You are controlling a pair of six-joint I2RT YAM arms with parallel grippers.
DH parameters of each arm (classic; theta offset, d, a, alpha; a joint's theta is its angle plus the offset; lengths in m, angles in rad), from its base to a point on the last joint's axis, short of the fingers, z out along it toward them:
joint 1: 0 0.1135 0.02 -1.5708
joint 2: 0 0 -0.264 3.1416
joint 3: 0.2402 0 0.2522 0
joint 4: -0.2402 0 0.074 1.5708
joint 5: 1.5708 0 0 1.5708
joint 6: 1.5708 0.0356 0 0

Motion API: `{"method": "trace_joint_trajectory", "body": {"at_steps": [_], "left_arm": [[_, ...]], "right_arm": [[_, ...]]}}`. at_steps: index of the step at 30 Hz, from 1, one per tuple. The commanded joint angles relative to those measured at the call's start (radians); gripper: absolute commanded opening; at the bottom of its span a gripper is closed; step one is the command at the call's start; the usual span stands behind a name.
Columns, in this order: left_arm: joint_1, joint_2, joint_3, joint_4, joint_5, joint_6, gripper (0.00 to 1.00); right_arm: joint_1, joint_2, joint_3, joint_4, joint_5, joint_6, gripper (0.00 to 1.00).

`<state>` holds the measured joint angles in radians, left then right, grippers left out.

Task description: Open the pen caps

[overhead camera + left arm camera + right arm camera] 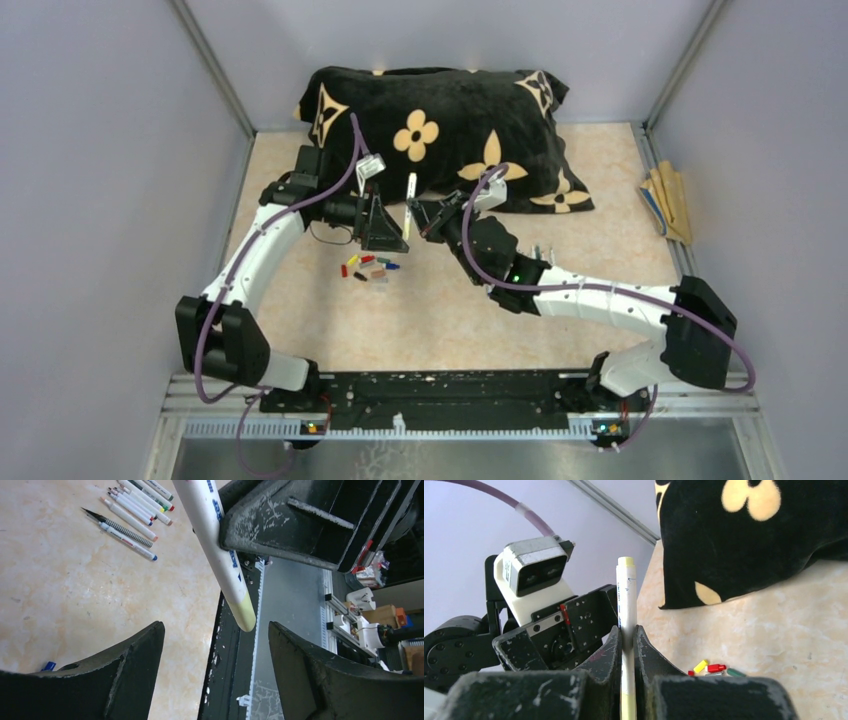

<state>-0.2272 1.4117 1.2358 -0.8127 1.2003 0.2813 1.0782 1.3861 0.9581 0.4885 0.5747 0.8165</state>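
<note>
My right gripper (627,629) is shut on the barrel of a white pen (626,595) and holds it roughly level above the table; the pen has a pale yellow cap (626,561) at one end. From above, the pen (411,195) is between the two grippers, the right gripper (422,222) beside it. My left gripper (215,645) is open and empty. The pen's pale yellow end (245,612) hangs between the left fingers (125,670), short of their tips. Several loose pen caps (370,267) lie on the table, among them yellow (701,666), red (716,668) and green (736,672).
A black pillow (440,130) with tan flowers lies at the back. Flat tan sticks (668,200) lie at the right wall. Several more pens (135,510) lie in a row on the table. A blue cap (48,666) lies near the left finger.
</note>
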Motion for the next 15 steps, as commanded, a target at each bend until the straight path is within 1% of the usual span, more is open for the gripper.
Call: {"method": "trace_joint_trajectory", "body": {"at_steps": [1,4,7,8,9,10,11,13,15], "left_arm": [[-0.004,0.021,0.046,0.035,0.083,-0.021,0.8],[-0.005,0.023,0.046,0.051,0.093,-0.033,0.74],[-0.005,0.024,0.039,0.056,0.096,-0.03,0.62],[-0.005,0.026,0.036,0.057,0.101,-0.03,0.56],[-0.005,0.027,0.033,0.056,0.103,-0.028,0.45],[-0.005,0.028,0.032,0.056,0.104,-0.026,0.38],[-0.005,0.029,0.033,0.051,0.104,-0.01,0.28],[-0.005,0.029,0.047,0.014,0.086,0.041,0.01],[-0.004,0.024,0.061,-0.019,0.043,0.09,0.0]], "right_arm": [[0.02,0.028,0.055,0.06,-0.014,0.034,0.0],[0.027,0.044,0.059,0.071,-0.021,0.037,0.0],[0.035,0.051,0.063,0.077,-0.017,0.033,0.0],[0.036,0.05,0.062,0.08,-0.017,0.034,0.0],[0.037,0.05,0.059,0.084,-0.016,0.033,0.0],[0.036,0.05,0.06,0.085,-0.014,0.03,0.0],[0.037,0.049,0.057,0.085,-0.013,0.029,0.0],[0.038,0.043,0.052,0.084,-0.007,0.022,0.0],[0.039,0.029,0.044,0.074,0.008,0.006,0.0]]}}
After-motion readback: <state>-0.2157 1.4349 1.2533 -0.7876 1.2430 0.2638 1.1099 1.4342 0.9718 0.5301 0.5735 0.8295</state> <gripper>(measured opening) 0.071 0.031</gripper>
